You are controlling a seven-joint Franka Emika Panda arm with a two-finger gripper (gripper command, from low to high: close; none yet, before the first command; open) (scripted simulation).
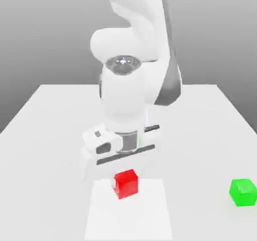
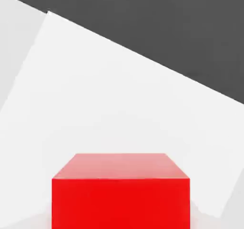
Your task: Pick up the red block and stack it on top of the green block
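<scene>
The red block [image 1: 125, 184] is a small glossy cube near the table's front, directly under my gripper [image 1: 122, 158]. The white hand hangs just above the cube's top face. In the hand view the red block [image 2: 120, 190] looms very close, its top and one side face showing. Whether the cube rests on the table or is held off it, I cannot tell. The green block [image 1: 243, 192] stands alone on the table at the exterior view's right, well apart from the red one and from the arm.
The white table [image 1: 45, 134] stretches back behind the arm, whose bulky links [image 1: 133, 84] rise over its middle. A paler rectangular patch [image 1: 128, 215] lies under and in front of the red cube. The table's edge and dark floor [image 2: 181, 27] appear in the hand view.
</scene>
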